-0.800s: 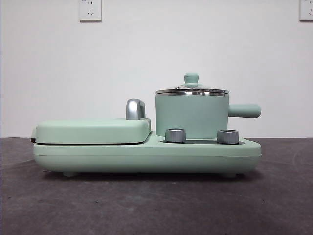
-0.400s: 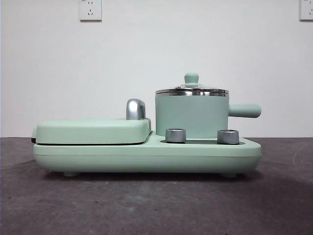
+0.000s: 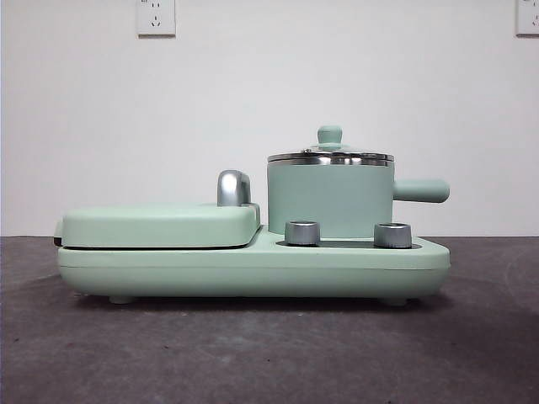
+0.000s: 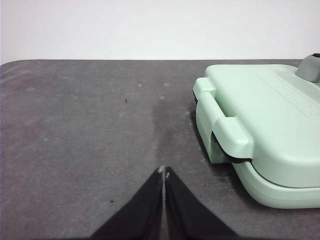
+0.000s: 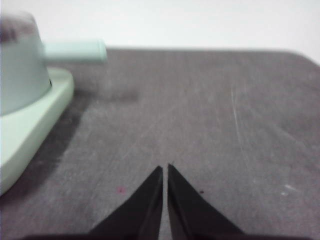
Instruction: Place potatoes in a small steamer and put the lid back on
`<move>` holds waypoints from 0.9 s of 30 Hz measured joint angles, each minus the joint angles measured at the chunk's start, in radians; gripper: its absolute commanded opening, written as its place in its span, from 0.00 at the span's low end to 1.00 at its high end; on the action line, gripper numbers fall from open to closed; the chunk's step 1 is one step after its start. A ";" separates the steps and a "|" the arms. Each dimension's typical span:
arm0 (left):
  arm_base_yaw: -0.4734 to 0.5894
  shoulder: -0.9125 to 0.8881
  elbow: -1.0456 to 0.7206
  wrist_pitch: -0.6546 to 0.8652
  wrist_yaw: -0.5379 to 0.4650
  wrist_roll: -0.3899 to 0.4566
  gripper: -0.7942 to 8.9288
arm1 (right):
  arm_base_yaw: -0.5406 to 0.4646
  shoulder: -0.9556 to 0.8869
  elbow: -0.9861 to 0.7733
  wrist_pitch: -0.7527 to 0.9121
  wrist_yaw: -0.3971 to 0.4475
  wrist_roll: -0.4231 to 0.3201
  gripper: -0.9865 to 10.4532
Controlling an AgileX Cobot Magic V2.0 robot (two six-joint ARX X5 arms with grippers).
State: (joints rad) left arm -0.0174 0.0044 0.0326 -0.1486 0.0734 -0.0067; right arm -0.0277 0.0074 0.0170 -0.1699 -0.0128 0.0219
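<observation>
Both pincers are seen clenched and empty, held low over the grey worktop [image 4: 80, 130]: the left pincer [image 4: 163, 172] beside the griddle cover [image 4: 270, 115], the right pincer [image 5: 165, 169] near the small steamer [image 3: 330, 200]. The small steamer is seated on the mint-green cooker base [image 3: 253, 268], with the lid [image 3: 330, 155] resting on its rim. No potato is visible.

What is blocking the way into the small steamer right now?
The lid sits closed on the small steamer, so it has to come off first. No potato shows in any view. Both hands, left hand and right hand, are shut, low over the table, each off to one side of the cooker base.
</observation>
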 measured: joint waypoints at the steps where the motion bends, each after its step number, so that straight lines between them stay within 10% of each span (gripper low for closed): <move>1: 0.000 0.000 0.000 0.000 0.000 0.000 0.09 | 0.000 -0.001 0.000 -0.001 0.008 0.000 0.10; 27: 0.000 0.000 0.000 0.000 0.000 0.000 0.09 | 0.000 -0.001 0.000 0.003 0.010 0.000 0.10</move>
State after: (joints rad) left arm -0.0174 0.0044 0.0326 -0.1490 0.0734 -0.0067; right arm -0.0277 0.0067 0.0166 -0.1669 -0.0032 0.0219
